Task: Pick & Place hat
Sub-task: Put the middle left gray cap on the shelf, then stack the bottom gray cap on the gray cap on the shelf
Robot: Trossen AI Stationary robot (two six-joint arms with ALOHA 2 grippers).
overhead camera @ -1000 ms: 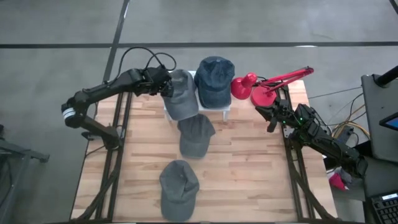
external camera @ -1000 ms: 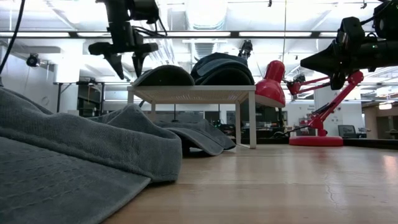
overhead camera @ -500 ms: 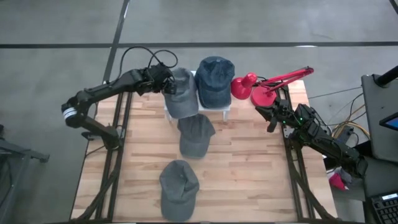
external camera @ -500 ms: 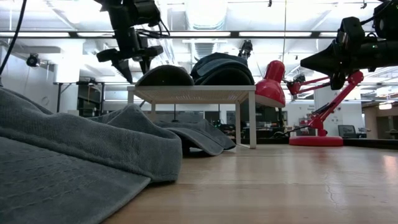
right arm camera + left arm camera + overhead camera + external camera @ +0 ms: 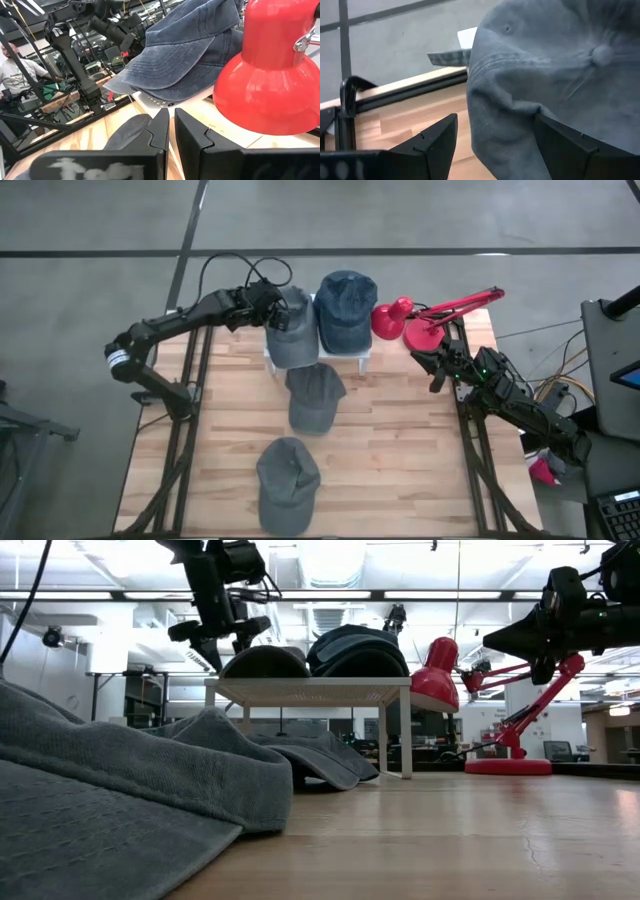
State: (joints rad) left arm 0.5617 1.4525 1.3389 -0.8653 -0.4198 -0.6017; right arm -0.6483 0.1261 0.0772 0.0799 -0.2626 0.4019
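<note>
A grey cap [image 5: 292, 335] [image 5: 265, 662] [image 5: 545, 65] lies crown up on a small white stand [image 5: 310, 690] at the table's far side. A blue cap [image 5: 345, 305] [image 5: 175, 55] lies beside it on the same stand. My left gripper [image 5: 270, 305] [image 5: 222, 640] [image 5: 495, 120] is open at the grey cap's left side, and the crown's lower edge sits between its fingers. My right gripper [image 5: 437, 368] [image 5: 171, 122] is shut and waits by the table's right edge, touching nothing. My left gripper slants down from the table's left. One finger [image 5: 560, 137] lies against the side of the grey cap's crown [image 5: 532, 107], where the cloth folds in a little. The other finger [image 5: 437, 140] stands clear of the cap. The cap rests on the stand.
A red desk lamp [image 5: 400, 320] [image 5: 270, 80] stands right of the stand. Two more grey caps lie on the wooden table, one just before the stand [image 5: 315, 395] and one near the front edge [image 5: 288, 480] [image 5: 110, 800]. A person [image 5: 12, 70] shows in the room behind.
My left gripper has moved toward the table's right, up to the grey cap on the stand, and has stayed open. That cap has shifted a little; the other caps and the right arm have kept still.
</note>
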